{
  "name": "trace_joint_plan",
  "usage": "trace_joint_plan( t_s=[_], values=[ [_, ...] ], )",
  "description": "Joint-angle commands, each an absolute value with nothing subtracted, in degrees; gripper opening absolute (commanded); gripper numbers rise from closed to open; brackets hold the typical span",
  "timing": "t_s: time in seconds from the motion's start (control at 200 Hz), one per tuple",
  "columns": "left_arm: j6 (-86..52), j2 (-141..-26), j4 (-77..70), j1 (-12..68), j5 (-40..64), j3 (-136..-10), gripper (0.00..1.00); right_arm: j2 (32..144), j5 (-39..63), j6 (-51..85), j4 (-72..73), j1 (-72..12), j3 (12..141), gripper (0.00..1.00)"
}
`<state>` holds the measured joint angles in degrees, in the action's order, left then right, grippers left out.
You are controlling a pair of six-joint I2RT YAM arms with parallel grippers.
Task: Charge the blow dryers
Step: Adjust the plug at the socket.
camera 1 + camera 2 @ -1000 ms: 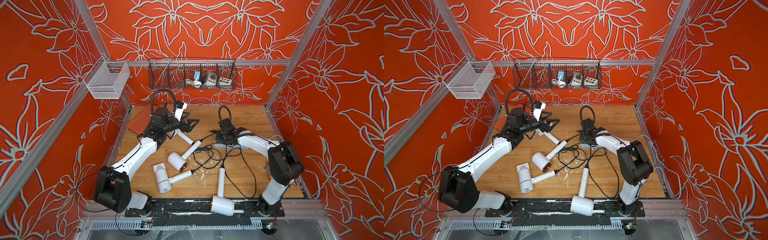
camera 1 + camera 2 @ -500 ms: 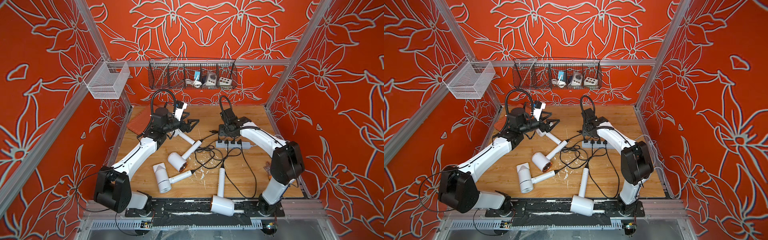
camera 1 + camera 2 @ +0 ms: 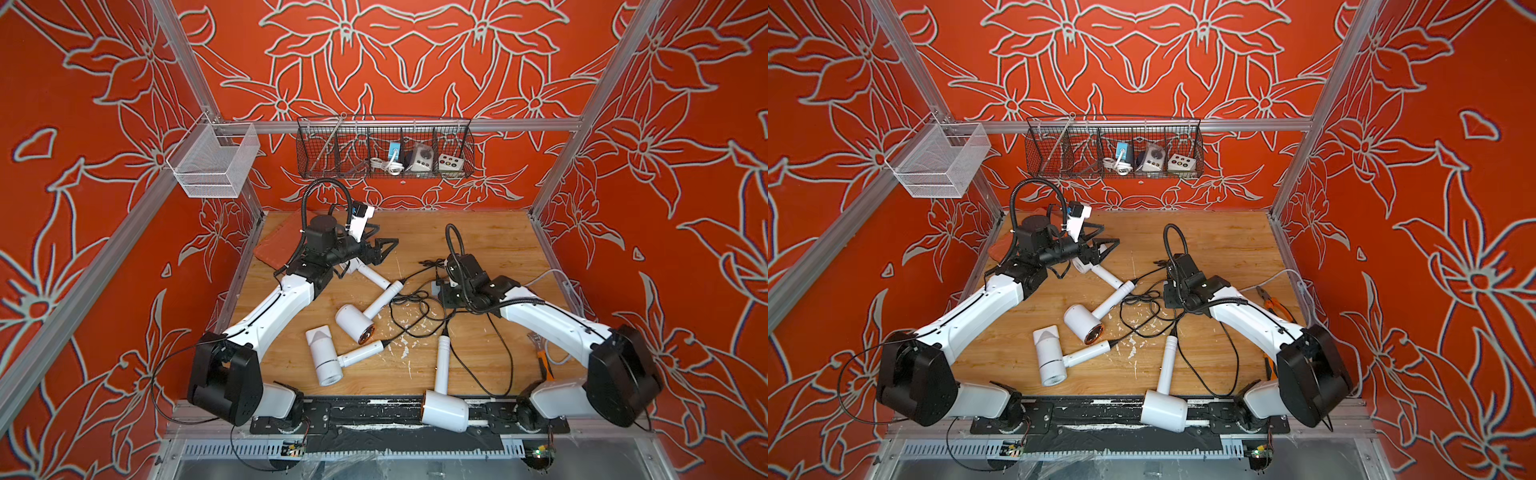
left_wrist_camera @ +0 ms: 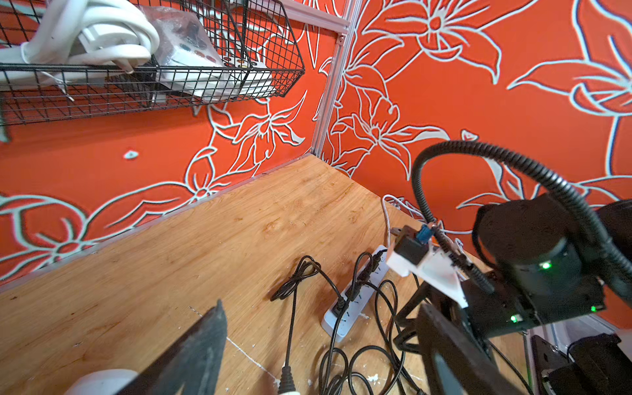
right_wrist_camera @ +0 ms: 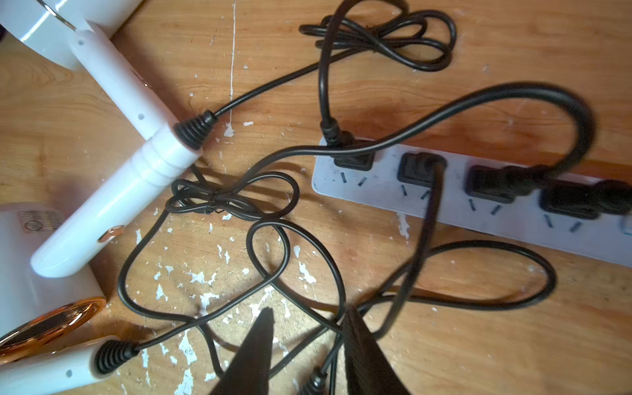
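In a top view, four white blow dryers [image 3: 353, 322] lie on the wooden table [image 3: 490, 245]. The left gripper [image 3: 386, 239] hangs wide open over the far left one, holding nothing. Left wrist view: black plugs [image 4: 354, 290] sit in the power strip [image 4: 345, 316]. Right wrist view: the right gripper [image 5: 309, 311] is a little open over black cords [image 5: 266, 246]. A dryer's sticker [image 5: 37, 219] is too blurry to read.

I have open table [image 3: 490, 237] along the back wall. Mid-table is crowded: looped cords [image 5: 212, 201] lie between the dryers [image 3: 352, 319] and the strip [image 5: 383, 191], crossing right under my right gripper [image 5: 307, 311]. The front dryer [image 3: 442, 409] lies across the front edge, between the arm bases [image 3: 282, 401].
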<state>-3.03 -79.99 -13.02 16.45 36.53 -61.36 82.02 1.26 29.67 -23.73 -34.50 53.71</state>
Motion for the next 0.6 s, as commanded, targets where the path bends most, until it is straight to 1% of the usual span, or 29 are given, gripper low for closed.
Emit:
trace_joint_plan(
  t_s=[0.0,0.08,0.2,0.38,0.445,0.49,0.596],
  values=[
    [-3.25,-78.89,-14.7,16.0,37.45,-60.73,0.86,85.02,-2.41,28.83,-16.92,-35.54,52.89,0.35],
    [-3.08,-78.92,-14.59,16.0,37.35,-60.73,0.86,86.48,-6.84,27.6,-13.64,-36.06,51.84,0.36],
    [-2.9,-78.96,-14.5,16.02,37.18,-60.73,0.86,89.37,-9.33,27.42,-10.61,-36.07,52.13,0.36],
    [-3.01,-79.01,-14.5,15.97,37.35,-60.81,0.86,92.83,-13.73,28.24,-10.54,-36.39,55.32,0.36],
    [-2.99,-79.01,-14.5,15.96,37.35,-60.79,0.86,93.2,-15.93,29.08,-10.76,-36.39,55.69,0.39],
    [-3.08,-78.96,-14.59,15.91,37.35,-60.81,0.86,93.85,-17.38,29.53,-11.23,-36.39,56.34,0.4],
    [-3.21,-78.99,-14.59,15.82,37.49,-60.91,0.86,95.26,-17.33,28.84,-11.09,-36.39,57.71,0.4]
  ],
)
